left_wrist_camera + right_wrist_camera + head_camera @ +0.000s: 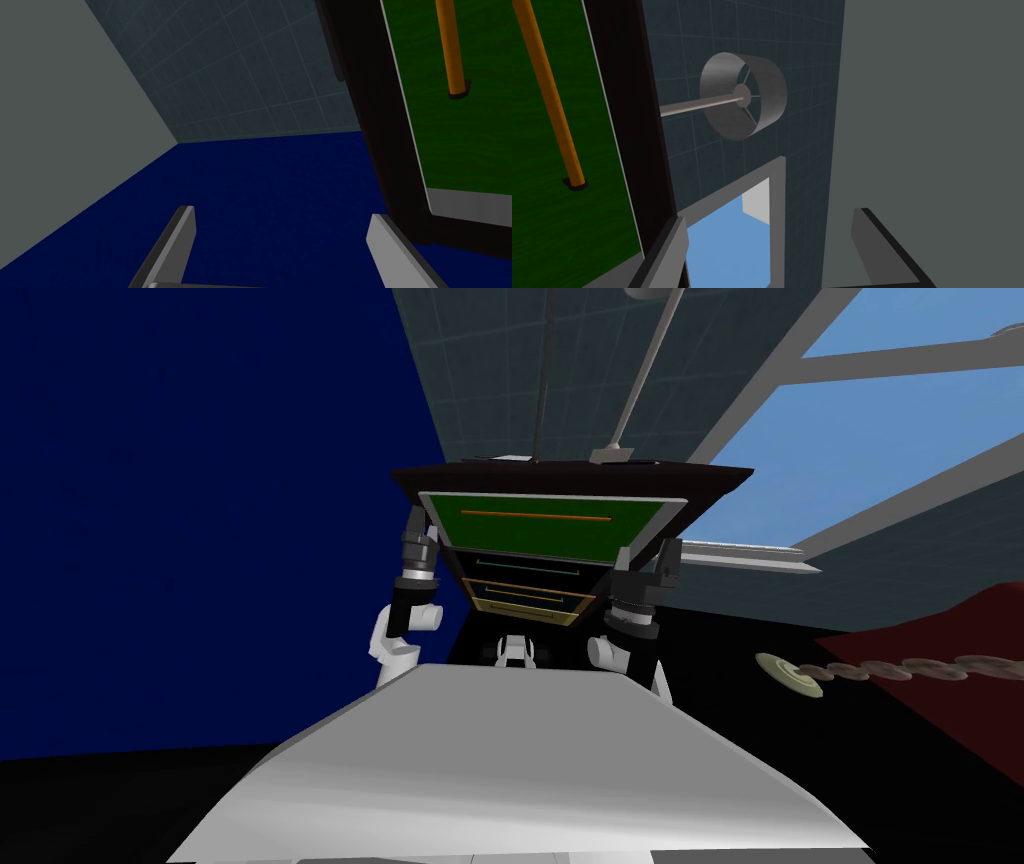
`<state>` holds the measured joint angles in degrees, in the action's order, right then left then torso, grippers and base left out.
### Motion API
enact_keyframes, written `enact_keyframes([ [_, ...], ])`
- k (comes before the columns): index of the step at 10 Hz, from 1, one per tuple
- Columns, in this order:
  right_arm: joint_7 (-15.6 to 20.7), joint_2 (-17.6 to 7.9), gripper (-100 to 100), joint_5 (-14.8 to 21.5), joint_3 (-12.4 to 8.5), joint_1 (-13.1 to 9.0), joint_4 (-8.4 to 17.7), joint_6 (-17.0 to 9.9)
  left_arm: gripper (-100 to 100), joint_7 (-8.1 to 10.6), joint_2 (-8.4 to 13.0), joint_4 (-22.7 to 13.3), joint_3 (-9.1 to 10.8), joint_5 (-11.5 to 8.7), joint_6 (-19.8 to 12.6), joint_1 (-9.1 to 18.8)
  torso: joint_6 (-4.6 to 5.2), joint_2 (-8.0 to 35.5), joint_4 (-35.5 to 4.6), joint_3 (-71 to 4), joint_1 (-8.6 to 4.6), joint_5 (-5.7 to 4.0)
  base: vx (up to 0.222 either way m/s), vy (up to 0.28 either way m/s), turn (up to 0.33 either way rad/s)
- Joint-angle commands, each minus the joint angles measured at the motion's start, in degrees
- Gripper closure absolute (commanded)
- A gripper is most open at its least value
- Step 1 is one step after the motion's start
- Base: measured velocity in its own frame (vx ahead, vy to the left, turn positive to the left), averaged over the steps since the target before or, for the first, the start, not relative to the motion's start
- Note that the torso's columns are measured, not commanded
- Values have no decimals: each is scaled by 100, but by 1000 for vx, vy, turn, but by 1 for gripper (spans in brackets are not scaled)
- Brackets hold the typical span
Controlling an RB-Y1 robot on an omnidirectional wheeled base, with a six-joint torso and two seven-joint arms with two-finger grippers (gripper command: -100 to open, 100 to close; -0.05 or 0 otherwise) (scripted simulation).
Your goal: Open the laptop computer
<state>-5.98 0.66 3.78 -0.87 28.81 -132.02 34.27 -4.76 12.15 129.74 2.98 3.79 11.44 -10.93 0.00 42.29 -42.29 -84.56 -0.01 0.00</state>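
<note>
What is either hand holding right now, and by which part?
Nothing is held. The left hand and the right hand are both open and empty, one at each side of the green drawer.

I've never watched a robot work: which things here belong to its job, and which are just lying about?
Job: left jaws, right jaws, both open; probably the dark cabinet with its green drawer and orange handle.
Lying about: lamp, round disc, red surface.
</note>
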Motion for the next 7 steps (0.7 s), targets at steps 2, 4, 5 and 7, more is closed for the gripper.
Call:
enact_keyframes([
  [2, 0, 0, 0, 0, 0, 0, 0, 0, -100, -95, 174, -75, 47, -46, -479, 592, 0, 2, -1, 1, 5, 2, 7, -41, 1],
  [4, 0, 0, 0, 0, 0, 0, 0, 0, -100, -169, 281, -138, 68, -72, -763, 941, 0, -2, 1, -1, -3, -1, 11, -51, 1],
  [5, 0, 0, 0, 0, 0, 0, 0, 0, -100, -248, 390, -205, 89, -99, -956, 1129, 0, -2, 1, -1, 0, 0, 20, -47, -1],
  [7, 0, 0, 0, 0, 0, 0, 0, 0, -100, -333, 499, -279, 109, -129, -1291, 1461, 0, -2, 1, -1, 4, 1, 14, -49, 0],
])
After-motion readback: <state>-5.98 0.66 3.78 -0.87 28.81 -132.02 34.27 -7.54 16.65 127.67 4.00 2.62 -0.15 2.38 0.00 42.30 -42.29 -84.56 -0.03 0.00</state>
